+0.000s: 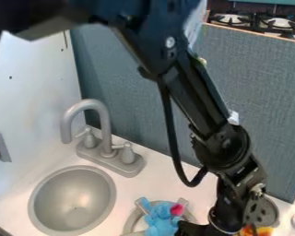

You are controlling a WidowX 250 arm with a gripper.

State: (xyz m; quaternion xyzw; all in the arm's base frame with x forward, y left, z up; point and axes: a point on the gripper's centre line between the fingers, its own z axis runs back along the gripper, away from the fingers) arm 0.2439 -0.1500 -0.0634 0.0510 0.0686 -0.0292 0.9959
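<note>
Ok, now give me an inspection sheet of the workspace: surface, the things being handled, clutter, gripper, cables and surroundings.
Surface: white counter with a round grey sink basin and a grey faucet behind it.
Things handled: blue plush toy with a pink patch, lying on a grey round piece at the bottom edge.
Clutter: orange-and-yellow item low on the right, partly hidden; I can't tell what it is.
Gripper: black gripper right beside the toy; whether it grips it, I can't tell.
Cables: one black cable looping beside the arm; damage, nothing seen.
Surroundings: blue-grey panel behind, stove burners beyond it at upper right.
</note>
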